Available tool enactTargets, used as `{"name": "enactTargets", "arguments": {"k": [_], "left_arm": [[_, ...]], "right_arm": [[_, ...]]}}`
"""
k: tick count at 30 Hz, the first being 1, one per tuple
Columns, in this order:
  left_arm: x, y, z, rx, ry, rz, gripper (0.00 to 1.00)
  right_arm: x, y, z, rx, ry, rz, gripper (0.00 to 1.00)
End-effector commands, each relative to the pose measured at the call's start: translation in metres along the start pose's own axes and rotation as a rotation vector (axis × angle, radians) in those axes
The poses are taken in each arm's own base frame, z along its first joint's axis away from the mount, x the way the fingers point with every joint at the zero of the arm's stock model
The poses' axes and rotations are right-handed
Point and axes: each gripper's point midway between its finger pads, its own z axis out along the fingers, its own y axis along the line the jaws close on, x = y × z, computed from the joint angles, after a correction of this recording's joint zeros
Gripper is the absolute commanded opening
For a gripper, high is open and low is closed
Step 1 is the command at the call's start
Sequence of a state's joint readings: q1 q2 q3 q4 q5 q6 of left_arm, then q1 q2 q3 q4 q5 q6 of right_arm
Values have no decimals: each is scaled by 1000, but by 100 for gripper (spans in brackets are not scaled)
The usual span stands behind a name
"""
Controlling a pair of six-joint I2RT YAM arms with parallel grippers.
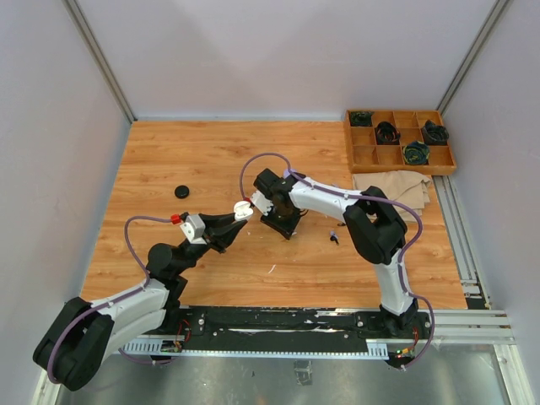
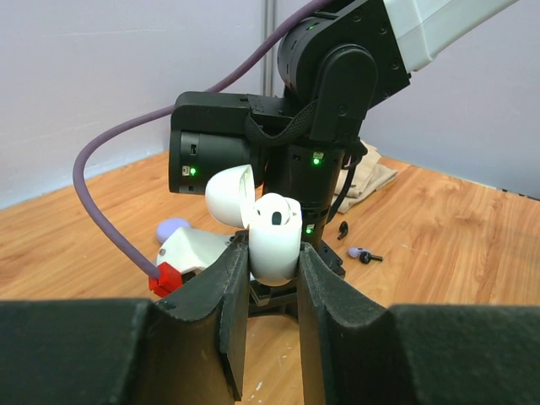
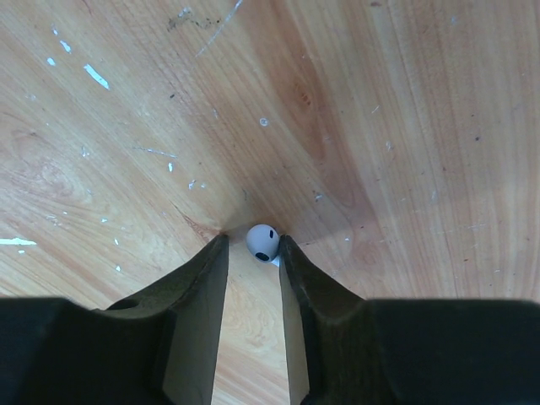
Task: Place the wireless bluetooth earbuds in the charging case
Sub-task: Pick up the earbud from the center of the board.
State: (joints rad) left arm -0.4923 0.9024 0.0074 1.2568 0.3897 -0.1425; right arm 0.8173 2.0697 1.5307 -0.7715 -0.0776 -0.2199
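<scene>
My left gripper point(image 2: 272, 255) is shut on the white charging case point(image 2: 274, 240) and holds it upright above the table with its lid point(image 2: 229, 196) flipped open. A white earbud point(image 2: 278, 214) appears to sit in its top. The case also shows in the top view point(image 1: 243, 209). My right gripper point(image 3: 253, 245) points straight down at the table, just to the right of the case point(image 1: 285, 229). Its jaws stand narrowly open round a white earbud point(image 3: 263, 242) lying on the wood. The earbud touches the right finger, with a gap to the left one.
A black earbud point(image 2: 343, 229) and a lilac earbud point(image 2: 363, 252) lie on the table right of the right gripper. A lilac case point(image 2: 173, 228) lies behind the right wrist. A black round case point(image 1: 181, 191) lies at the left. A wooden tray point(image 1: 363, 156) and a beige cloth point(image 1: 392, 187) are at the back right.
</scene>
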Motion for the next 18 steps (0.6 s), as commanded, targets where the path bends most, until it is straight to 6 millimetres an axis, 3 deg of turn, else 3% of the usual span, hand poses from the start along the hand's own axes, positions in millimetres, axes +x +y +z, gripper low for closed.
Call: {"name": "enactTargets", "arguments": {"k": [1, 10, 18], "left_arm": [[-1, -3, -5, 10, -18, 10, 0], [0, -4, -5, 17, -17, 10, 0], [-4, -10, -7, 47, -37, 22, 0]], "right_arm": [[1, 4, 14, -9, 30, -29, 30], [3, 3, 17, -4, 38, -24, 18], [-10, 7, -12, -4, -83, 11, 8]]}}
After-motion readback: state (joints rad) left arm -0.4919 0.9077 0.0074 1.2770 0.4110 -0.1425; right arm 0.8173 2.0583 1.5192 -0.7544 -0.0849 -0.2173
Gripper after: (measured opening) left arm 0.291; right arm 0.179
